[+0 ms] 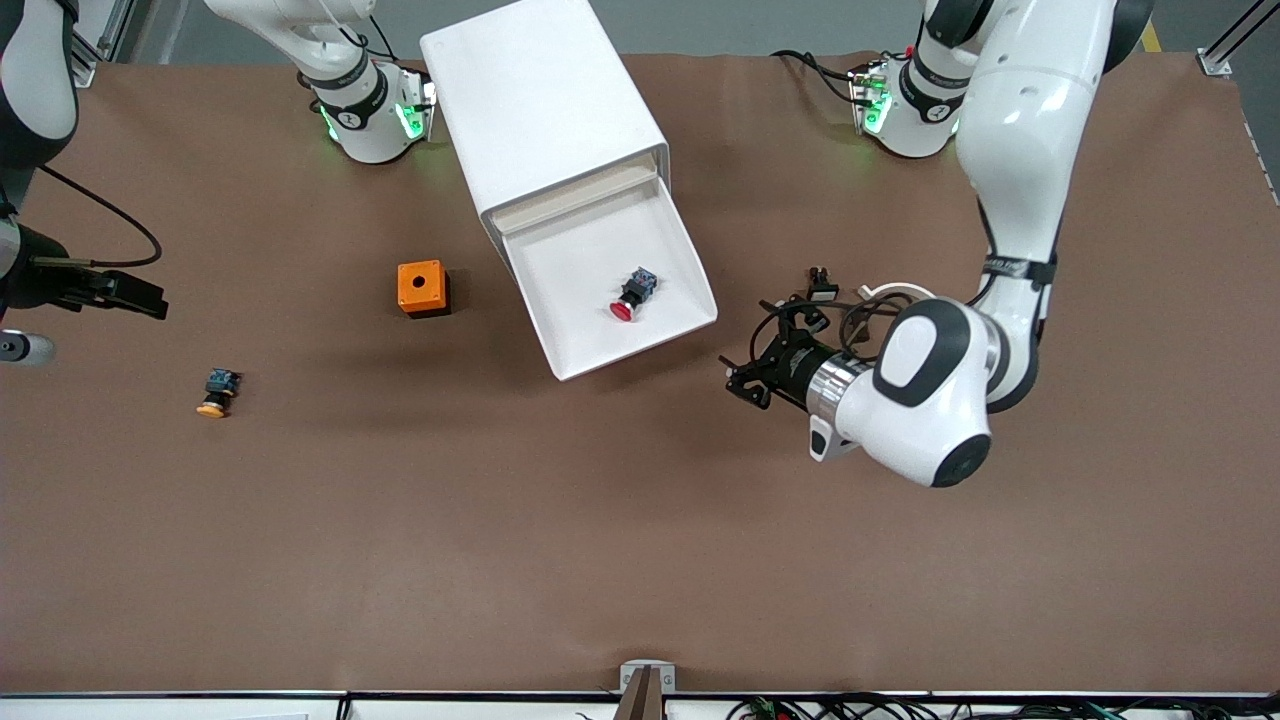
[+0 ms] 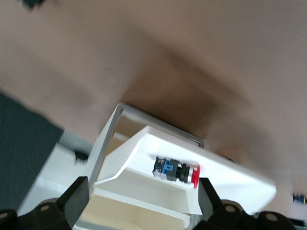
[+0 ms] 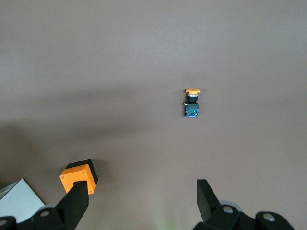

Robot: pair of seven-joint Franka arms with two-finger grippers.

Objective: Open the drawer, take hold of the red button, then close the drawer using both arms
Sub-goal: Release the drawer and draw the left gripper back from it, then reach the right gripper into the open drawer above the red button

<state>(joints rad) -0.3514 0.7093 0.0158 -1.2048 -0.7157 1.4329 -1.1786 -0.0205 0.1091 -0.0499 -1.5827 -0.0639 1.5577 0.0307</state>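
The drawer stands pulled out of the white cabinet, its pale front facing the front camera. On its floor lies the button on its side, red cap toward the drawer front. My left gripper is open and empty, level with the drawer front on the side toward the left arm's end of the table. In the left wrist view it faces the drawer and the button. My right gripper hangs open and empty over the right arm's end of the table.
An orange box with a hole sits beside the cabinet toward the right arm's end. An orange-capped button lies nearer the front camera than that box. The right wrist view shows this button and the box.
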